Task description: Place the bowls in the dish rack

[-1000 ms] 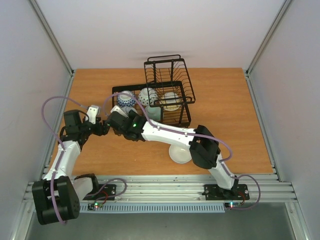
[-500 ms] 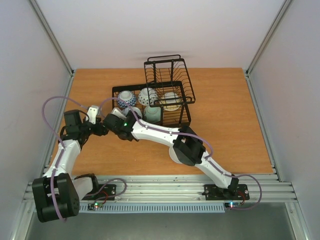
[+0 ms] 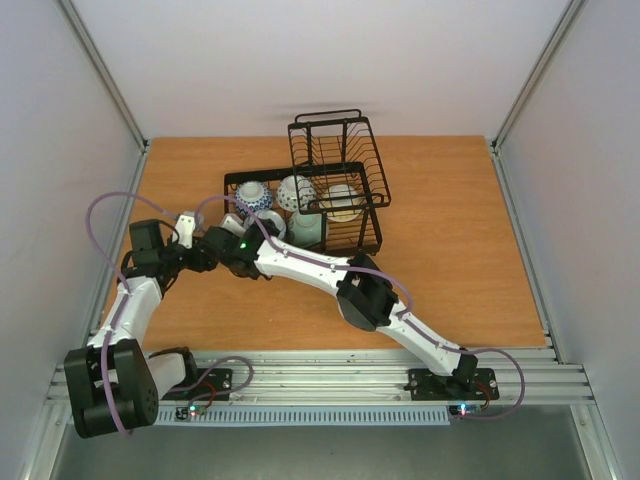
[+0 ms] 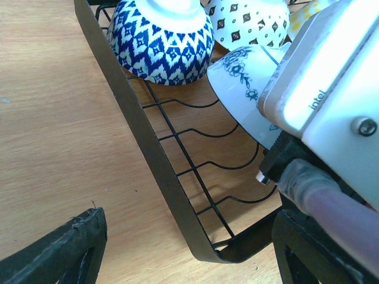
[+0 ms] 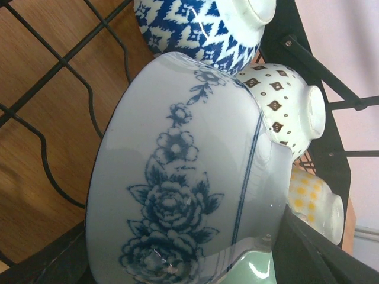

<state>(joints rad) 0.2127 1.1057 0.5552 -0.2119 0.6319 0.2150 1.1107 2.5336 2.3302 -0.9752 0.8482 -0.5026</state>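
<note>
- Right gripper (image 5: 180, 260) is closed on the flower-painted bowl (image 5: 177, 177), tilted inside the near left part of the dish rack (image 4: 136, 118), next to the zigzag bowl (image 5: 195, 29).
- Since one second ago, the right arm (image 3: 310, 265) has lowered its gripper.
- Left gripper (image 4: 183, 254) stands open at the rack's corner.

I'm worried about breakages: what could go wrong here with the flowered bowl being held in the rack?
1. The floral bowl, held tilted by the right tool, sits close to the blue zigzag bowl and the dotted bowl; pushing further could chip them.
2. The left tool hangs open over the dish rack rim, close to the right wrist camera; the arms might bump.
</note>
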